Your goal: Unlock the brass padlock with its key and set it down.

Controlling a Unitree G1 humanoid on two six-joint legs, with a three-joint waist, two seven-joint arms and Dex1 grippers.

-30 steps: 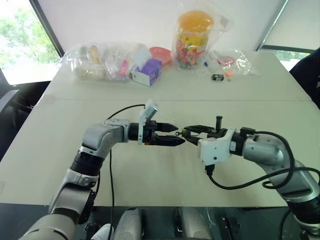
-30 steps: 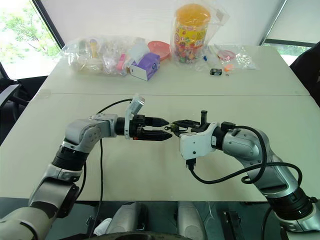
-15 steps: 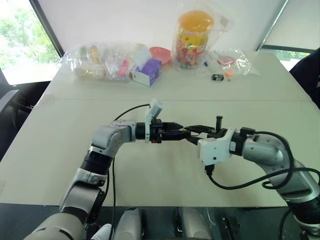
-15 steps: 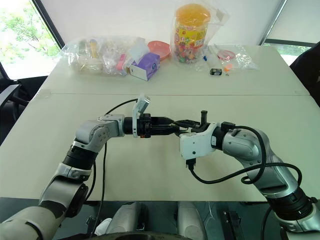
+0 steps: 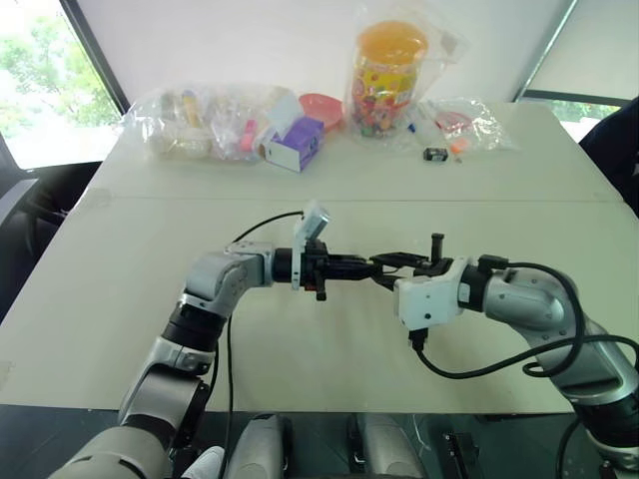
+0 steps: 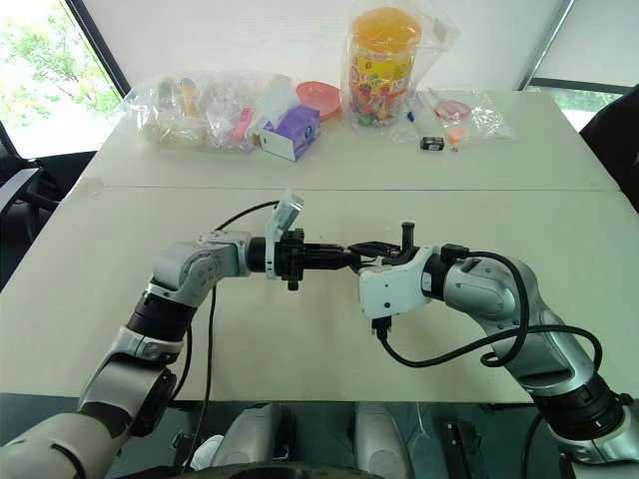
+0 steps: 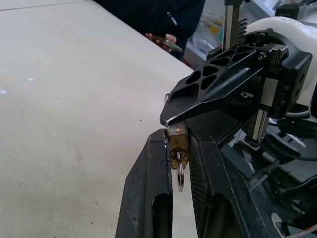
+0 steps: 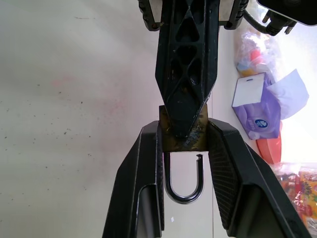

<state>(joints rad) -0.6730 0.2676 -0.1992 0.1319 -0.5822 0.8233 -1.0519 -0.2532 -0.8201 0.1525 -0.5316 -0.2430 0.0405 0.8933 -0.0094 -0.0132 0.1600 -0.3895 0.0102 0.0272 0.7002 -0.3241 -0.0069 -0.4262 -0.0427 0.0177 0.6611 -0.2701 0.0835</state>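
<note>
We are at the handover step: above the middle of the tabletop (image 5: pixel 120 299) our right claw (image 8: pixel 181 144) is letting go of the brass padlock (image 8: pixel 182 136), our left claw (image 7: pixel 178 153) is clenched on it.

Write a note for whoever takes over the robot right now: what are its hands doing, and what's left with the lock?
Left hand: shut on the brass padlock, at the end where the key sticks out.
Right hand: opening to let go of the padlock's body, shackle between its fingers.
Padlock is held in the air between both hands, above the table.
Done: lock gripped by the left hand, key in.
Left: let go with the right hand, set the lock down.
</note>
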